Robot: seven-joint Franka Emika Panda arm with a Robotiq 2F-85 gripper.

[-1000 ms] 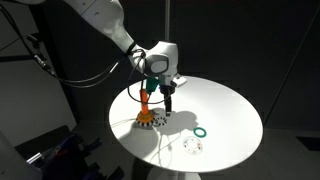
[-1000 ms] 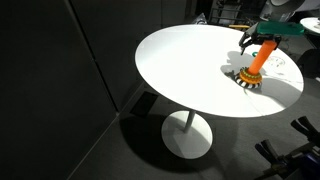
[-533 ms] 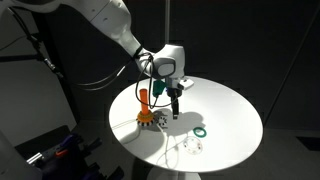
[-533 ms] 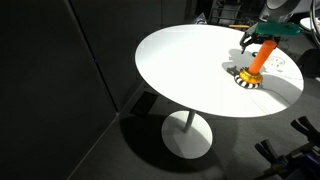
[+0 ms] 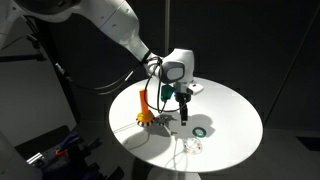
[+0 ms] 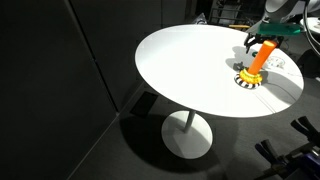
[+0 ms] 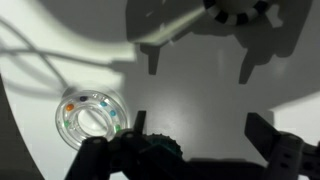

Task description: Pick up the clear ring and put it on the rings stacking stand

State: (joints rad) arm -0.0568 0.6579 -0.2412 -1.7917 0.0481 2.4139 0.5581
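Item 1. White round table (image 5: 235, 115), seen in both exterior views, carries everything listed below.

Item 2. Rings stacking stand (image 5: 147, 106): a short upright orange peg on a round yellow base with black markings. It stands on the left part of the table, and we see it again in an exterior view (image 6: 252, 68). It has not moved since a second ago.

Item 3. Clear ring (image 5: 193, 147): a small transparent ring. It lies flat near the near edge of the table, well apart from the stand. In the wrist view (image 7: 92, 115) we note coloured beads inside it. It lies where it lay before.

Item 4. Dark green ring (image 5: 201, 131): it lies flat just beyond the clear ring, close to it but apart. In the wrist view (image 7: 157, 148) it sits at the lower edge, between the fingers.

Item 5. Tool (image 5: 183, 117): dark fingers spread wide and holding nothing, as the wrist view (image 7: 197, 128) confirms. It hangs above the table, between the stand and the two rings. A second ago it hung close beside the peg. Since then we record a shift rightward and lower, away from the stand and nearer the rings.
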